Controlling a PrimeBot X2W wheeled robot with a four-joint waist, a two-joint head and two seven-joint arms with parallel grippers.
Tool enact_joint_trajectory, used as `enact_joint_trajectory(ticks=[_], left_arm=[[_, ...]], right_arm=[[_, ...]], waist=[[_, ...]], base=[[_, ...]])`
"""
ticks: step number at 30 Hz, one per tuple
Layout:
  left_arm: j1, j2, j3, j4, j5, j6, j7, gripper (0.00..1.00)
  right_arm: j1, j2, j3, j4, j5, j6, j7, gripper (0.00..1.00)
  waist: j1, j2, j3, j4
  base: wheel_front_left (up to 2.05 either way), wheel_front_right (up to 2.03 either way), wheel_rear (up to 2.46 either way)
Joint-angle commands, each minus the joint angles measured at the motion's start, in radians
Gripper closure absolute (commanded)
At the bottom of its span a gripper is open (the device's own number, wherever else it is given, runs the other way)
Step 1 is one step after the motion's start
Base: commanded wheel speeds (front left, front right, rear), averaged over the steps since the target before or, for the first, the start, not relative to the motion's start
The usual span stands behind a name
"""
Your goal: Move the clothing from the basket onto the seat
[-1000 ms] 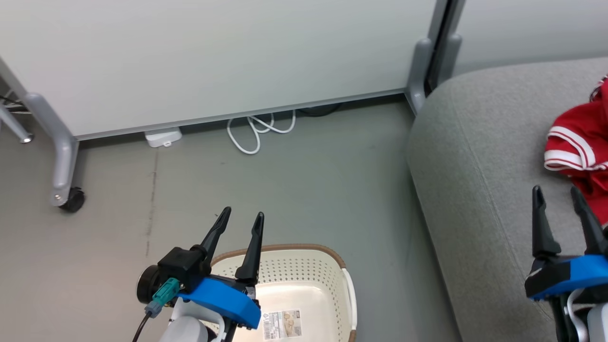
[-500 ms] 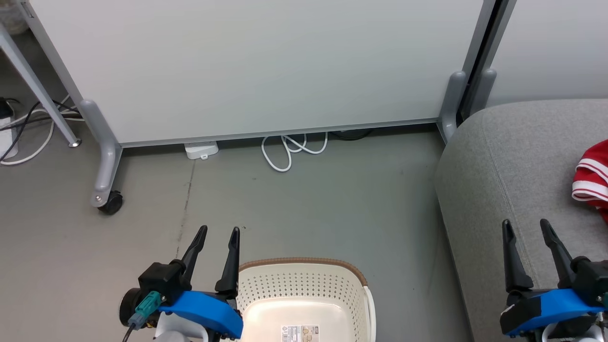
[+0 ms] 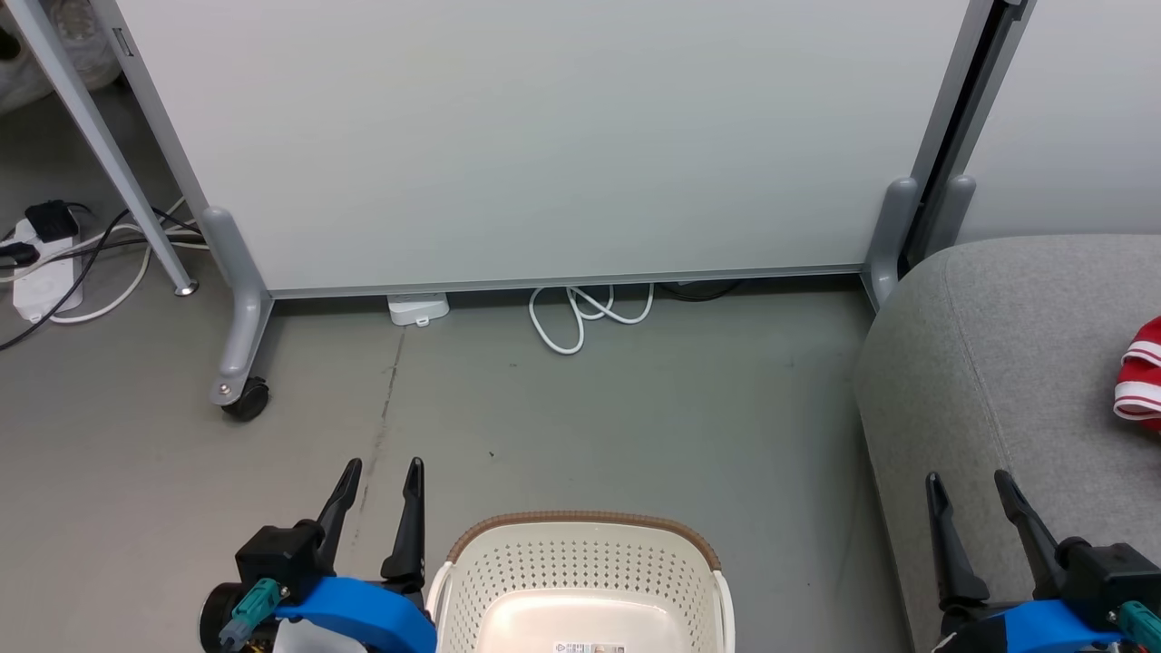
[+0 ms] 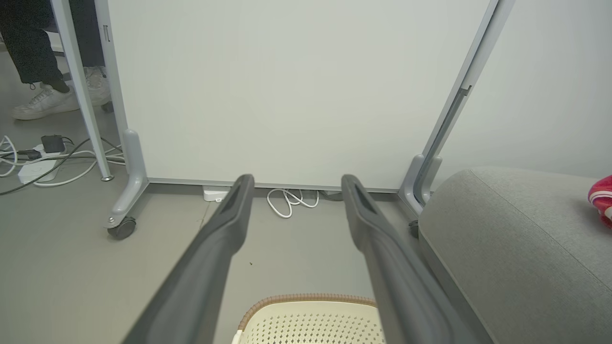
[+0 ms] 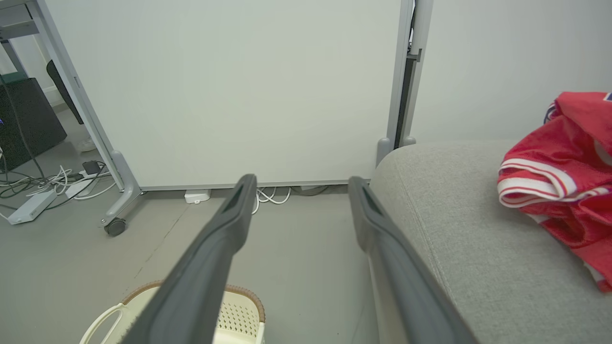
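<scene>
Partition [image 3: 544, 136] and cable [image 3: 588, 315] beyond basket [image 3: 580, 520]

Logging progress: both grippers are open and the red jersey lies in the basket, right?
No: the right wrist view shows the red jersey lying on the grey sofa cushion, not in the basket. The left gripper and right gripper are open.

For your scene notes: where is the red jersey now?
The red jersey lies crumpled on the grey sofa cushion, at the right wrist view's right edge.
</scene>
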Motion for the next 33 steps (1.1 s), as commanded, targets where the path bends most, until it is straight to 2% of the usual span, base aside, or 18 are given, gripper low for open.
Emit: enact_joint_trajectory(ticks=[1,21,22,29,33], left_arm=[[0.014,0.006,0.001,0.002,0.007,-0.002,-0.005,0.00],[0.031,0.009,0.004,-0.007,-0.002,-0.002,-0.005,0.00],[0.020,0.005,0.005,-0.005,-0.003,0.000,0.000,1.00],[0.086,0.000,0.000,0.056,-0.007,0.000,0.006,1.00],[0.084,-0.002,0.017,0.044,-0.074,0.000,0.026,1.00]], right_arm=[[0.019,0.003,0.004,0.004,0.012,0.001,-0.002,0.00],[0.039,0.003,0.004,-0.009,0.033,0.001,0.000,0.00],[0.022,0.000,0.004,-0.005,0.030,0.000,0.004,1.00],[0.031,0.008,0.007,0.069,0.037,0.000,0.011,1.00],[0.018,0.008,0.003,0.076,0.112,0.000,0.027,1.00]], waist=[[0.0001,-0.0001,-0.003,0.001],[0.0001,-0.0001,-0.006,0.001],[0.0001,-0.0001,-0.006,0.001],[0.0001,-0.0001,-0.006,0.000],[0.0001,-0.0001,-0.005,-0.003]], base=[[0.00,0.00,0.00],[0.00,0.00,0.00],[0.00,0.00,0.00],[0.00,0.00,0.00],[0.00,0.00,0.00]])
